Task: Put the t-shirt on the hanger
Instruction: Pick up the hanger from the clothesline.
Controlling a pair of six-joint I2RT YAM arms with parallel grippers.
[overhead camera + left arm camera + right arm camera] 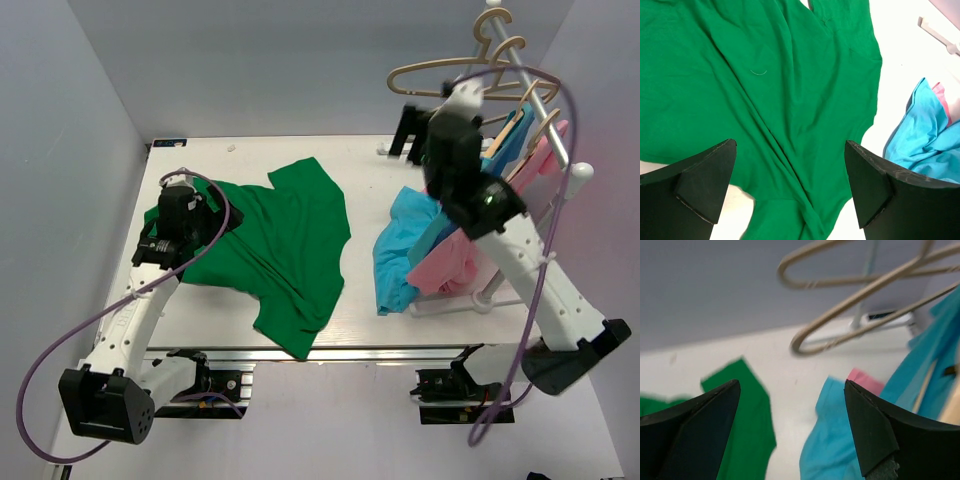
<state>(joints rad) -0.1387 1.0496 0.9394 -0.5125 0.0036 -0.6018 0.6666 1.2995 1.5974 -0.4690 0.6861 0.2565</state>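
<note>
The bright green t-shirt [285,245] lies crumpled flat on the white table, left of centre. My left gripper [200,212] hovers over its left part, open and empty. In the left wrist view the shirt [765,90] fills the space under the open gripper [790,185]. My right gripper [410,135] is raised at the back right, open and empty, just below an empty beige hanger [425,68] that hangs on the rack. In the right wrist view the hanger [850,300] is blurred, above and ahead of the open gripper [790,430], with the shirt [745,410] far below.
A white garment rack [530,95] stands at the right with several more beige hangers. A light blue garment [400,250] and a pink garment [450,265] hang from it down to the table. Grey walls enclose the table.
</note>
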